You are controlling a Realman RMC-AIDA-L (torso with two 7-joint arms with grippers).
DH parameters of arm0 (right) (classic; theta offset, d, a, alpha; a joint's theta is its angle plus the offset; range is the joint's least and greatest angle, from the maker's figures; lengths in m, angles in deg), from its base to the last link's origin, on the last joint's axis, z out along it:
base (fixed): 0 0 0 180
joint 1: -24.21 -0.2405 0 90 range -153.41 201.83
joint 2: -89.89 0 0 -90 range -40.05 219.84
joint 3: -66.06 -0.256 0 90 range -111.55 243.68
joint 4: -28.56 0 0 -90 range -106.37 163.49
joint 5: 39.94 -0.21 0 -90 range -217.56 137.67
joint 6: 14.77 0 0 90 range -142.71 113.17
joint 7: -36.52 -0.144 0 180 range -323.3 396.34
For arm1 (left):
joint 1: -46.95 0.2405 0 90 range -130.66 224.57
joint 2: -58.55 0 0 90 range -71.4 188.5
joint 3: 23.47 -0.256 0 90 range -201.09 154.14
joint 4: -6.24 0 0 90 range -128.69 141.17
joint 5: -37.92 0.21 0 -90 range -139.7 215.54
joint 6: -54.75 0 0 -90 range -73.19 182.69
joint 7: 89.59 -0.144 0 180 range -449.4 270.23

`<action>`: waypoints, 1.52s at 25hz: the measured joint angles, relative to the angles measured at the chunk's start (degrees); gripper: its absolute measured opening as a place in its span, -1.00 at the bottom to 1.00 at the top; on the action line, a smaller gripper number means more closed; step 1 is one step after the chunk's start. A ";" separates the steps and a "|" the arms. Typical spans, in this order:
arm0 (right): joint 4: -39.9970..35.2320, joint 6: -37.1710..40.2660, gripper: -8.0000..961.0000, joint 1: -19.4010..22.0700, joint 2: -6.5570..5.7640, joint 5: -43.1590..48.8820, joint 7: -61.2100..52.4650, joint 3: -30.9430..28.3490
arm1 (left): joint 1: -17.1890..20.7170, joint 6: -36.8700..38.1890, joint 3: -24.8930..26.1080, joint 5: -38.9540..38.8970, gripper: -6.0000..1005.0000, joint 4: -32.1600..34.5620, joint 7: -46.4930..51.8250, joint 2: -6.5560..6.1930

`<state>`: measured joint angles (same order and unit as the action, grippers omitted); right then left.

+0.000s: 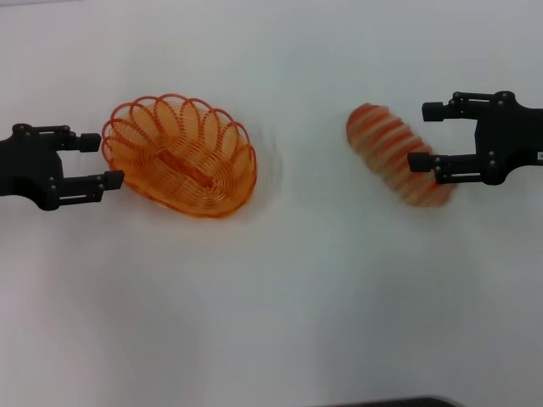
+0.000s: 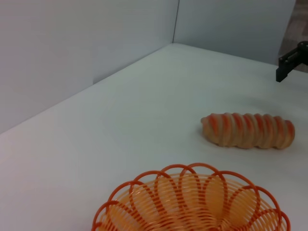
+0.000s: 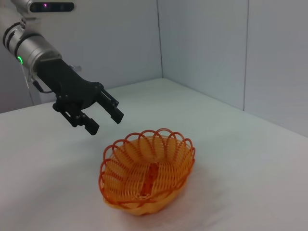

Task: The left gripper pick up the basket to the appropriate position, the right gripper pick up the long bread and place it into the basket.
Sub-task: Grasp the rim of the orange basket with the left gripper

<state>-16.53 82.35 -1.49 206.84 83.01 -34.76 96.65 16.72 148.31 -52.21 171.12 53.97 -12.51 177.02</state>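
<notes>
The orange wire basket stands on the white table, left of centre, with nothing in it. My left gripper is open just off the basket's left end; the right wrist view shows the left gripper hovering above and beside the basket's rim, apart from it. Right of centre, the long bread, tan with orange-red stripes, lies on the table. My right gripper is open at the bread's right end. In the left wrist view one of its fingers hangs above and beyond the bread, not touching.
The white table stretches bare between basket and bread and toward the front. Grey walls meet in a corner behind the table. A dark edge shows at the front of the table.
</notes>
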 joint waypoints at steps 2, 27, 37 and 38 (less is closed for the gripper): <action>0.00 0.00 0.71 -0.04 0.02 -0.02 0.00 0.00 | 0.00 0.31 0.00 -0.03 0.33 0.00 0.00 0.00; 0.06 -0.53 0.71 -0.22 0.75 -0.08 1.28 -0.60 | -8.07 -2.13 -0.21 -0.30 0.33 7.66 50.51 -3.01; -0.02 -0.06 0.71 0.01 1.01 -0.61 2.90 -0.88 | -8.44 -4.62 -0.80 1.83 0.33 8.68 62.59 -4.29; -0.01 -0.05 0.71 0.01 1.01 -0.63 2.99 -0.87 | -8.65 -4.58 -0.85 2.29 0.33 8.74 62.62 -4.34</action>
<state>-16.54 82.31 -1.49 207.85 82.38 -31.77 95.78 8.07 143.73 -53.06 173.41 62.71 50.11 172.68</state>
